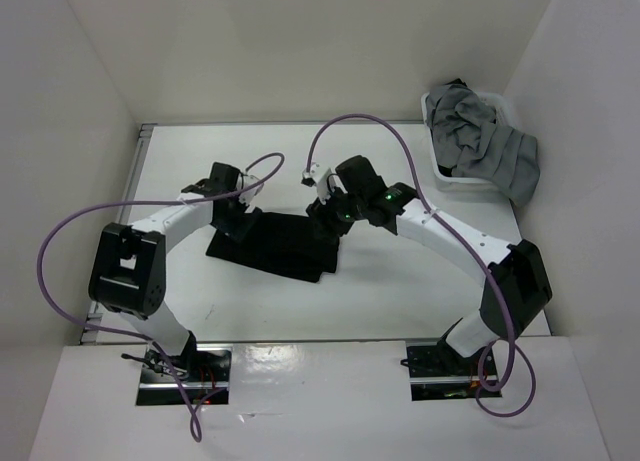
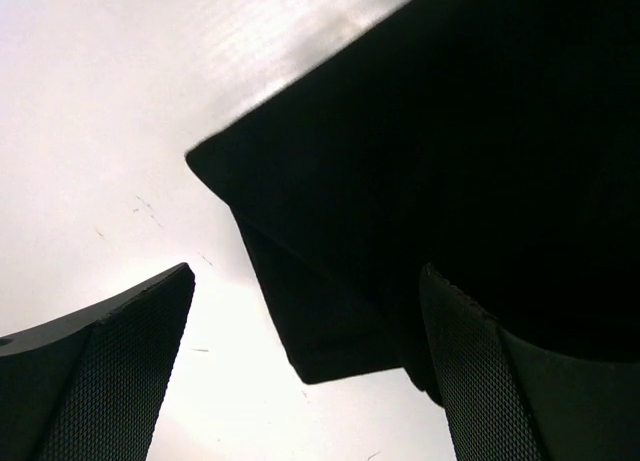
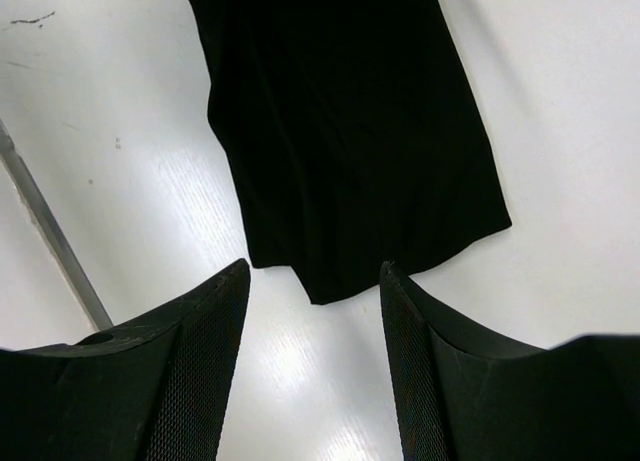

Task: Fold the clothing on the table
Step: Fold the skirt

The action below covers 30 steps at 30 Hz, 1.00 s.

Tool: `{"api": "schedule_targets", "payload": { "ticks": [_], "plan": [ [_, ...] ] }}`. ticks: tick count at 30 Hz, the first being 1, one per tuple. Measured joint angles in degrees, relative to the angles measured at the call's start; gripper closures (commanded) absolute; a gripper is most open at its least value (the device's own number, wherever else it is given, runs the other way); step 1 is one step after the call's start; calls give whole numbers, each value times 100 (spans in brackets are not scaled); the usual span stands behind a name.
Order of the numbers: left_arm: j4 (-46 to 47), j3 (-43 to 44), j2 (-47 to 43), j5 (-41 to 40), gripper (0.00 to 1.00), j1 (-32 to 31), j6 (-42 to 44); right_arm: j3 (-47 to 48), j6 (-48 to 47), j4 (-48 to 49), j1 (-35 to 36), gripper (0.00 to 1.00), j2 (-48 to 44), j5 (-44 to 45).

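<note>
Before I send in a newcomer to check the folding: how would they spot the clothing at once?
Start at the white table and look to its middle. The clothing lies flat there, plain black and roughly rectangular. It is the only black fabric; the grey garments are heaped in a white bin at the far right corner.

Our two arms arch inward from the near edge of the table (image 1: 330, 316), wrists tipped down. Our left gripper (image 2: 305, 376) gapes wide; our right gripper (image 3: 312, 356) stands parted, gripping nothing.
</note>
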Motion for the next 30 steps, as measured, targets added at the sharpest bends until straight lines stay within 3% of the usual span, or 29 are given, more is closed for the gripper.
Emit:
{"api": "schedule_targets", "payload": {
  "ticks": [9,30],
  "plan": [
    [-398,-245,-151,22,1,-179,466,-13,0,92,-11,40,-85,-50],
    [-1700,-726,-2138,1360,1,-610,1484,-13,-13,103,-11,40,-83,-17]
  ]
}}
